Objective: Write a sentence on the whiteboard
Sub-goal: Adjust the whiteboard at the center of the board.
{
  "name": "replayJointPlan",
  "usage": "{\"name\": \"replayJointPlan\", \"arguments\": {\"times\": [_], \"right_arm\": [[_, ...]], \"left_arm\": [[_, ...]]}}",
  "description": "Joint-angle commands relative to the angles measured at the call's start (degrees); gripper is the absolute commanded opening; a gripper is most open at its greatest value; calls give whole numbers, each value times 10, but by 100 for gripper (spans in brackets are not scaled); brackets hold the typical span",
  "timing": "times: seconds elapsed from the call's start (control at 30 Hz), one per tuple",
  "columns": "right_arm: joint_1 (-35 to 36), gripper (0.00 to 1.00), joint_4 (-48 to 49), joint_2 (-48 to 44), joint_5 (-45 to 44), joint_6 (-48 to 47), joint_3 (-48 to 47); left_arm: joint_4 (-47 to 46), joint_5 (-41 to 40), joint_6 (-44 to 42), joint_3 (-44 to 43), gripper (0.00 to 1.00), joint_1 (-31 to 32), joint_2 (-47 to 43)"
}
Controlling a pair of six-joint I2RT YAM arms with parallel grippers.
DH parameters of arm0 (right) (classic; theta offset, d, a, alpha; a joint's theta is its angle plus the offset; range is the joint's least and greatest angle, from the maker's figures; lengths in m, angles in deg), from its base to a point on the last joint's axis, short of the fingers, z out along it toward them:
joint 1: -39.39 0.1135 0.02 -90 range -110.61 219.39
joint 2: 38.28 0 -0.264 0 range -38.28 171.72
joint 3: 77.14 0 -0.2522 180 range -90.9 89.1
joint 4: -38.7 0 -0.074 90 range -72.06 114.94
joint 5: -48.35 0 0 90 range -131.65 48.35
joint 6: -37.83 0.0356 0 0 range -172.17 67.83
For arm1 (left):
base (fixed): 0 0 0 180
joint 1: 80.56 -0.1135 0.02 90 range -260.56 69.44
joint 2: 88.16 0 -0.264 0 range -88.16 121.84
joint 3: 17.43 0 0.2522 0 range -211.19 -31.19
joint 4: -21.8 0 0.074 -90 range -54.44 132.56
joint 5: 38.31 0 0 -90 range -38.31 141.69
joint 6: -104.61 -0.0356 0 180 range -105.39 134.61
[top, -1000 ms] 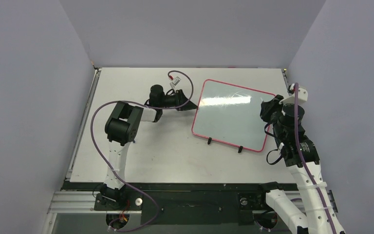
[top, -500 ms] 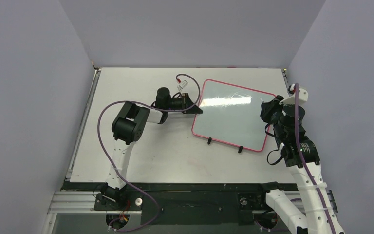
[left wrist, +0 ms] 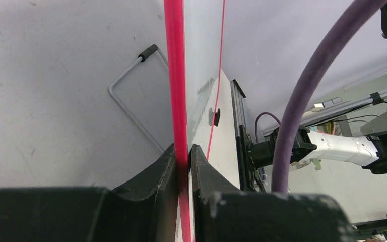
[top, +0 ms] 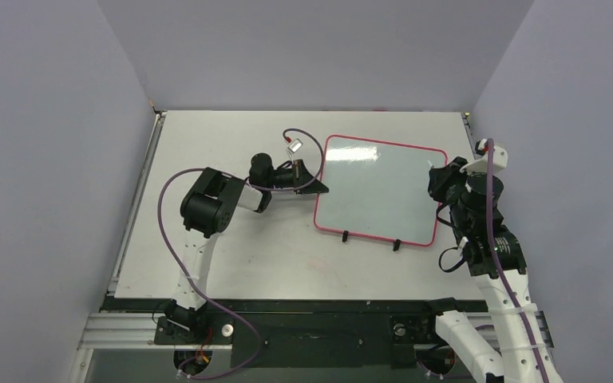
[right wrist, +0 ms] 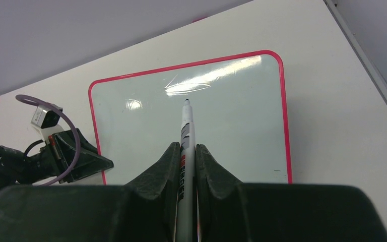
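Note:
The whiteboard (top: 379, 191), glossy white with a thin pink-red frame, stands on the table right of centre. Its face is blank apart from glare, and the sentence is not in view. My left gripper (top: 318, 189) is shut on the board's left edge. In the left wrist view the gripper (left wrist: 183, 160) pinches the pink frame (left wrist: 174, 75) between both fingers. My right gripper (top: 440, 185) sits at the board's right edge, shut on a white pen (right wrist: 187, 128). The pen's dark tip points at the whiteboard (right wrist: 232, 126) from the right gripper (right wrist: 184, 149); contact cannot be told.
Two black feet (top: 343, 235) (top: 397, 244) show at the board's near edge, and a wire stand (left wrist: 131, 85) behind it. A purple cable (top: 307, 144) loops over the left wrist. Grey walls close in the table (top: 207, 255) on three sides.
My left gripper moved a little toward the near side at the board's left edge and shut on it. The board swung from a slanted pose to a less slanted one. The right arm hardly moved.

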Motion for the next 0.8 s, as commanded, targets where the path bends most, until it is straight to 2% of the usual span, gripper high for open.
{"name": "replayJointPlan", "arguments": {"times": [0.0, 0.3, 0.5, 0.57, 0.67, 0.77], "right_arm": [[-5, 0, 5, -4, 8, -3, 0], [-6, 0, 8, -1, 18, 2, 2], [-7, 0, 12, 4, 27, 6, 5], [-7, 0, 13, 5, 28, 7, 5], [-7, 0, 15, 6, 30, 9, 4], [-7, 0, 15, 3, 34, 13, 3]], "left_arm": [[-58, 32, -15, 39, 0, 0, -34], [-66, 2, -55, 169, 0, -4, -119], [-43, -17, -84, 212, 0, -3, -154], [-36, -18, -90, 218, 8, -2, -162], [-15, -22, -106, 221, 30, -1, -174], [35, -34, -128, 220, 35, -6, -198]]}}
